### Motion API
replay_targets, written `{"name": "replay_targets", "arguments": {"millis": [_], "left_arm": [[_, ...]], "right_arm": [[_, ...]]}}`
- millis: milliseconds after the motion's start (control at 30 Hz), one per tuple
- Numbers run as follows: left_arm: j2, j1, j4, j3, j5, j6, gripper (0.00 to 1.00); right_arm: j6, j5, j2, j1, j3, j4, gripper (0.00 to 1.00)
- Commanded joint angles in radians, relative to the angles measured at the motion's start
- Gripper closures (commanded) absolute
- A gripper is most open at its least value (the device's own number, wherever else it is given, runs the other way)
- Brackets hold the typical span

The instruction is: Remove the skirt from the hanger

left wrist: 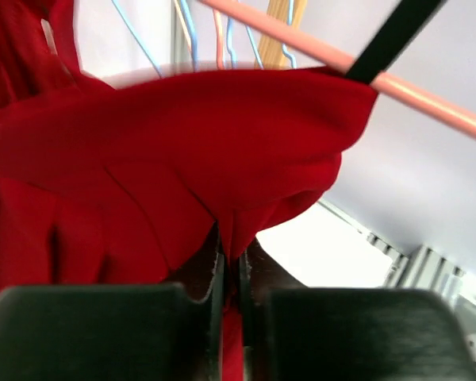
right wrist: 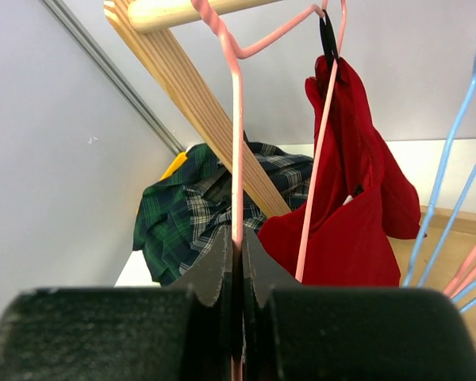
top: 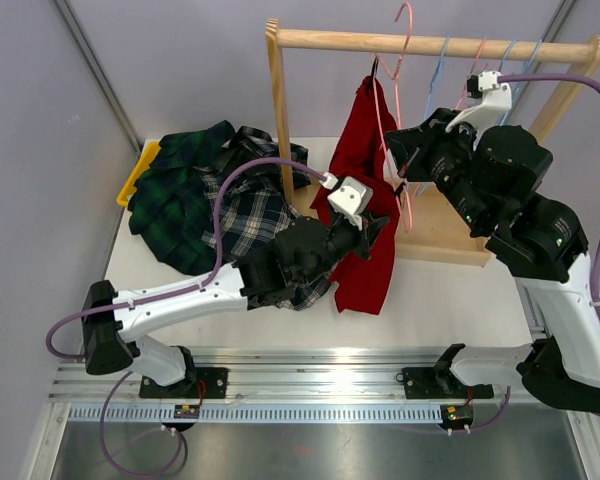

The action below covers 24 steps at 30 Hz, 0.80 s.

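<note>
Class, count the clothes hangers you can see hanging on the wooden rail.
About 5: one pink hanger holding the red skirt, then blue, pink, and blue ones rightward; the arm may hide others.

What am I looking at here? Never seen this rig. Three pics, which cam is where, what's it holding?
Two robot arms are bolted at the near edge of a table, each ending in two-finger jaws. The wide picture comes from a fixed camera above and behind them; the other two come from cameras on each wrist, looking out past their own fingers.

On the table stands a wooden rack with wire hangers. A red skirt hangs by a black strap loop on the pink hanger. To the left lies a pile of plaid clothes, with something yellow at its edge.

The left gripper is shut on a fold of the skirt. The right gripper is shut on the pink hanger's wire, apparently to steady it while the skirt gets pulled off.
</note>
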Motion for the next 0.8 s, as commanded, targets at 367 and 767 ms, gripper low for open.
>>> {"name": "replay_targets", "arguments": {"millis": [367, 767], "left_arm": [[-0.076, -0.182, 0.02, 0.112, -0.108, 0.134, 1.0], [-0.079, -0.403, -0.08, 0.276, -0.227, 0.312, 1.0]], "right_arm": [[-0.032, 0.183, -0.086, 0.007, -0.283, 0.413, 1.0], [-0.147, 0.3, -0.052, 0.007, -0.409, 0.712, 1.0]]}}
